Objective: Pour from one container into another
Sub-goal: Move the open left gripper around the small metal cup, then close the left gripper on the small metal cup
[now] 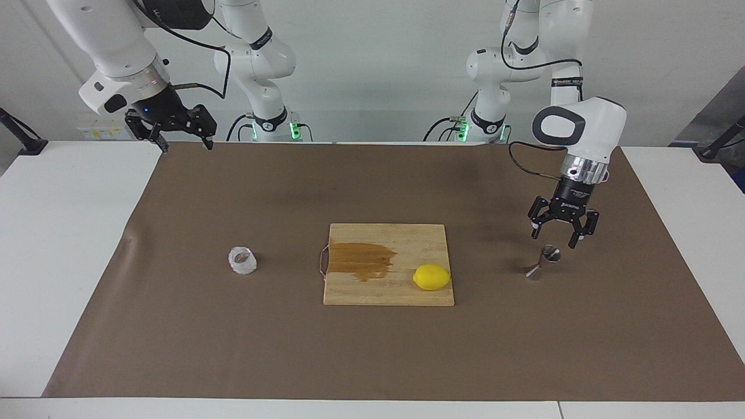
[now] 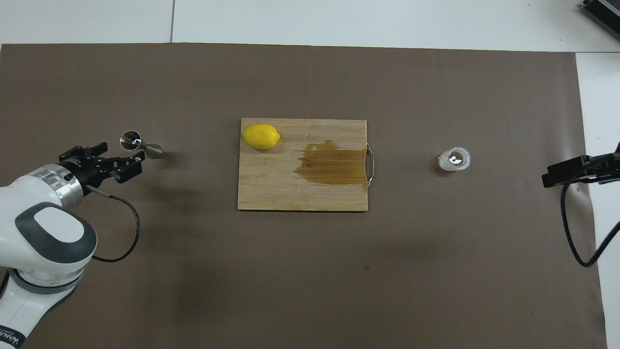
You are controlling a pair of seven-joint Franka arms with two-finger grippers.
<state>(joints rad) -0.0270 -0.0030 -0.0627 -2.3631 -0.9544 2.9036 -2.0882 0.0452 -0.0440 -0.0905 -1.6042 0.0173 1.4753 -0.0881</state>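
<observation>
Left gripper [image 1: 554, 235]: black, two-fingered, spread wide and holding nothing; it hung just over the steel jigger, clear of its rim.
Steel jigger [image 1: 541, 263]: shiny, hourglass-shaped, two cones joined at a thin waist; it stood upright on the mat at the left arm's end of the table.
Brown mat [image 1: 524, 349]: smooth, matte, covering most of the white table.
Cutting board [image 1: 425, 244]: pale wood, rectangular, with a wire handle and a dark wet-looking stain; it lay mid-table.
Lemon [image 1: 431, 277]: yellow, oval, on the board's corner toward the jigger.
Glass cup [image 1: 242, 261]: squat, whitish, bumpy-walled; it stood on the mat toward the right arm's end, well apart from the board.
Right gripper [image 1: 185, 141]: black, fingers parted, empty; it waited over the mat's edge at the right arm's end.
</observation>
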